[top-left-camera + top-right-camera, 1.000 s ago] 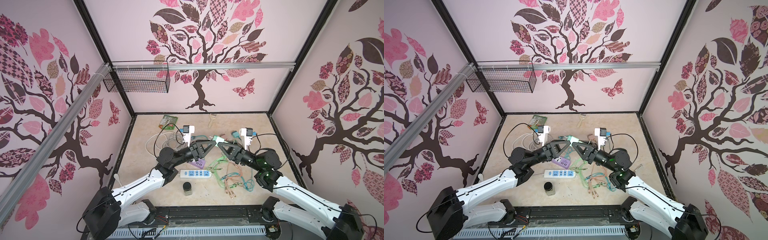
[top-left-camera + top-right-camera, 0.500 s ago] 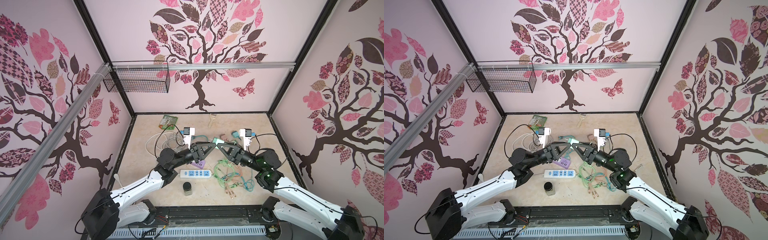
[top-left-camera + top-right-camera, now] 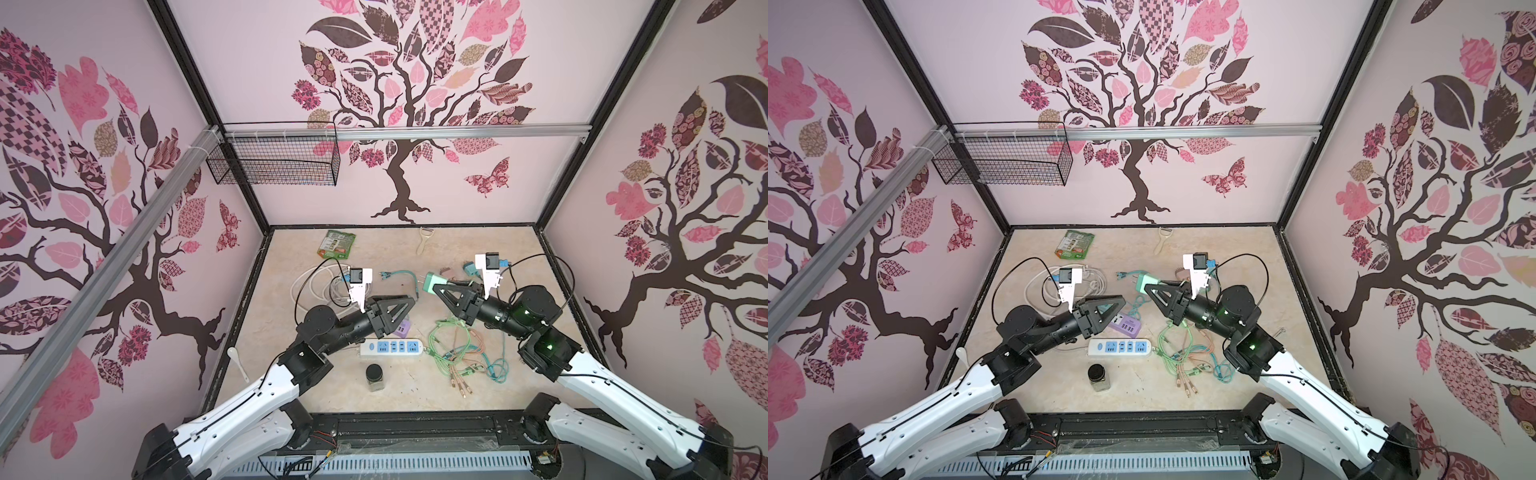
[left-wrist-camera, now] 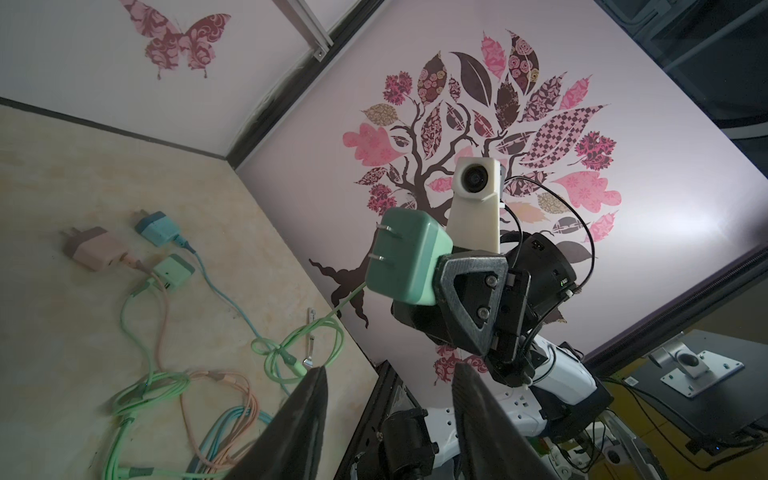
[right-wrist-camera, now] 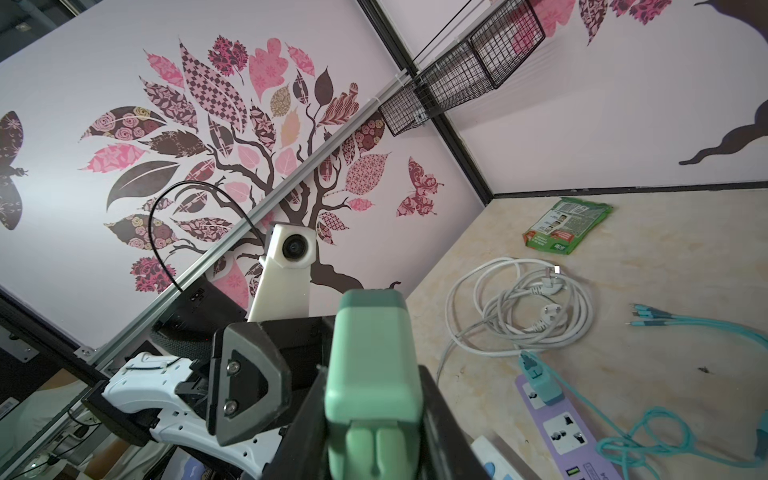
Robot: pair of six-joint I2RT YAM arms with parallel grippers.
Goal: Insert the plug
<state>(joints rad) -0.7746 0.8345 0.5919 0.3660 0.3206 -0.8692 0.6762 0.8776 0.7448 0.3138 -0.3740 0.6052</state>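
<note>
cable tangle (image 3: pixel 461 353), purple power strip (image 3: pixel 1125 325) and dark-lidded jar (image 3: pixel 375 377) crowd the white power strip (image 3: pixel 392 347) on the tabletop (image 3: pixel 519 249). right claw (image 3: pixel 441 289) is clamped on the green charger plug (image 3: pixel 429 281), held above them; left claw (image 4: pixel 386 399) gapes empty opposite.

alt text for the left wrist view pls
The right pincer grips a green plug in mid-air, its two prongs bare, before a tree-patterned wall. The left pincer stands open and empty in the foreground; three more chargers with tangled cables lie on the table.
</note>
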